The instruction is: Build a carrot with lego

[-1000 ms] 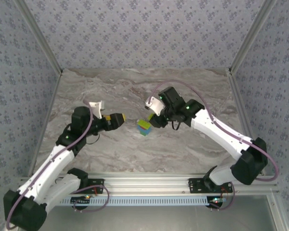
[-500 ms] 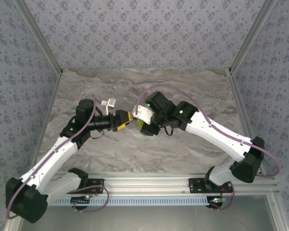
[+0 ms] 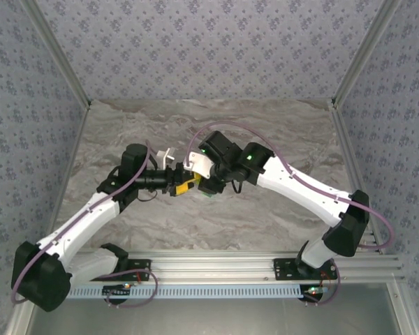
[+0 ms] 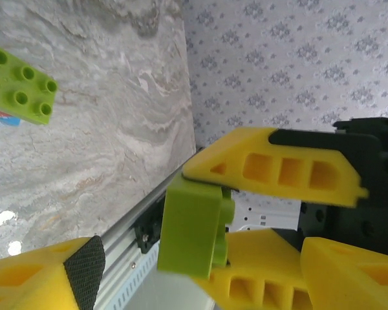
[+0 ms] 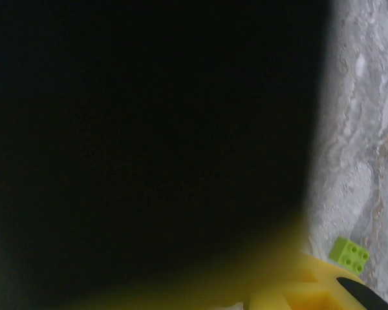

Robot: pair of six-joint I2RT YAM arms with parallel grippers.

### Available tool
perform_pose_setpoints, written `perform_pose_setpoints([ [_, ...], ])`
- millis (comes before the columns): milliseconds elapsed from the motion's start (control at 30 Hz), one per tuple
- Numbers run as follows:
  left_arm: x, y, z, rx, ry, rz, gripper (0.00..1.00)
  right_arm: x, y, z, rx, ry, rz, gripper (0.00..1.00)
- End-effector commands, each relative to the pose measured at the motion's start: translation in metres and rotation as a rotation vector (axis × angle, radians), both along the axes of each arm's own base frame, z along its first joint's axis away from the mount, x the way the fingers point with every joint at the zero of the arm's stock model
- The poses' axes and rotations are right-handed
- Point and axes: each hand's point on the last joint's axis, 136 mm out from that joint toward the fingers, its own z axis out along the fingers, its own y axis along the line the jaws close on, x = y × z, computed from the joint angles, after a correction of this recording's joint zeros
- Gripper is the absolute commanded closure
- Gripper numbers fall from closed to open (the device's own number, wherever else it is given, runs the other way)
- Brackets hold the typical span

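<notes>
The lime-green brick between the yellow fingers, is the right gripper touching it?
Touching. The left wrist view shows the right gripper clamped on the lime-green brick. Its upper yellow finger presses on the brick's top edge with no gap.

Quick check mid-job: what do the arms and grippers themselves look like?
Both arms match: the left arm and right arm have white links, black joint housings and small green lights. A purple cable loops along each. The left gripper and right gripper have yellow fingers with cut-out windows and black pads.
</notes>
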Motion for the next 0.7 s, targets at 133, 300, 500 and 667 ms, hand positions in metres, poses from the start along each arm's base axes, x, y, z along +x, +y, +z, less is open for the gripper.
perform_pose_setpoints([
  [133,0.001,-0.005,0.014,-0.082,-0.039,-0.024,0.19,-0.001,0.000,0.018,0.065,-0.025,0.015,0.66],
  [300,0.001,-0.009,0.026,-0.123,-0.050,-0.042,0.35,-0.004,-0.001,0.021,0.097,-0.016,0.018,0.66],
  [500,-0.004,-0.012,0.024,-0.118,-0.039,-0.059,0.33,-0.005,0.002,0.022,0.111,-0.012,0.028,0.66],
  [667,-0.005,-0.012,0.018,-0.111,-0.033,-0.057,0.30,-0.005,0.005,0.025,0.121,-0.013,0.034,0.66],
])
